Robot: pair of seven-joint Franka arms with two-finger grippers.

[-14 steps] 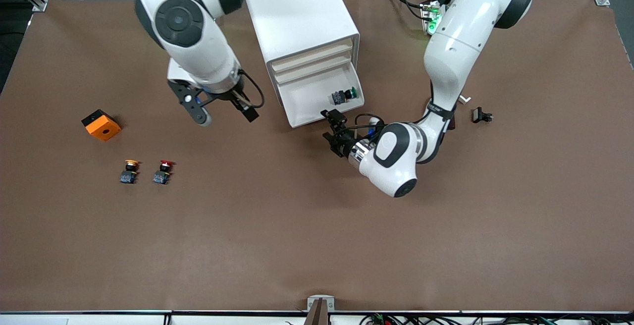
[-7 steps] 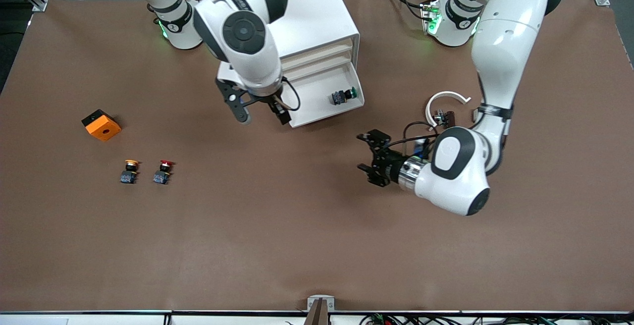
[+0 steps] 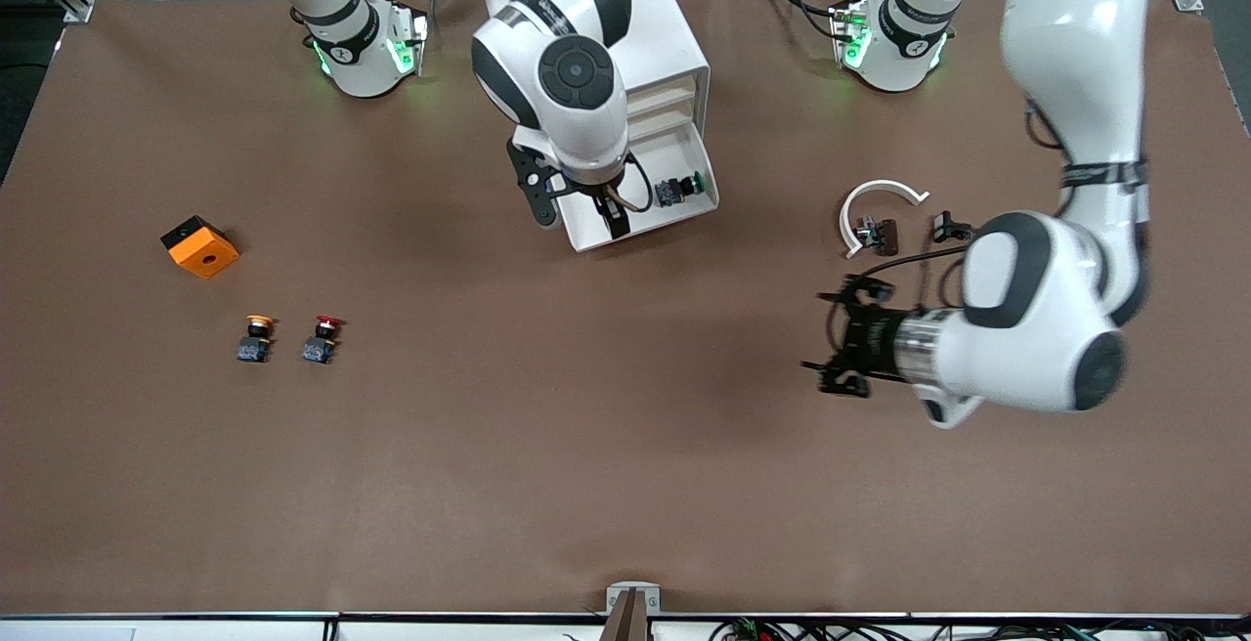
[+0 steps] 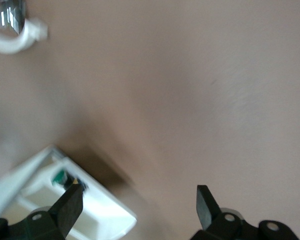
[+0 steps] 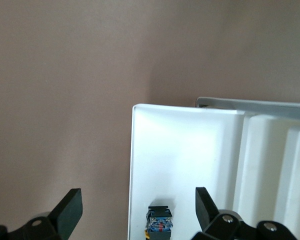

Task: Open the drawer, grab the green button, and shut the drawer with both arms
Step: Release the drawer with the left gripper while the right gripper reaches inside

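Observation:
The white cabinet's bottom drawer (image 3: 640,228) stands pulled open. In it lies the green-capped button (image 3: 676,189), on its side near the corner toward the left arm's end. My right gripper (image 3: 579,213) hangs open over the drawer's other end, one finger over the table and one over the drawer floor. The right wrist view shows the button (image 5: 159,222) between the spread fingers of that gripper (image 5: 137,206), inside the drawer's rim (image 5: 134,165). My left gripper (image 3: 831,340) is open and empty over bare table, well away from the drawer. In the left wrist view, that gripper (image 4: 138,202) sees the drawer (image 4: 107,217) and button (image 4: 60,176) farther off.
An orange block (image 3: 199,246), a yellow-capped button (image 3: 256,338) and a red-capped button (image 3: 322,338) sit toward the right arm's end. A white ring piece (image 3: 873,199), a small brown part (image 3: 882,235) and a small black part (image 3: 950,227) lie near the left arm.
The right gripper swung from beside the cabinet to over the open drawer. The left gripper drew back from the drawer's front toward its own end of the table. Both stayed open.

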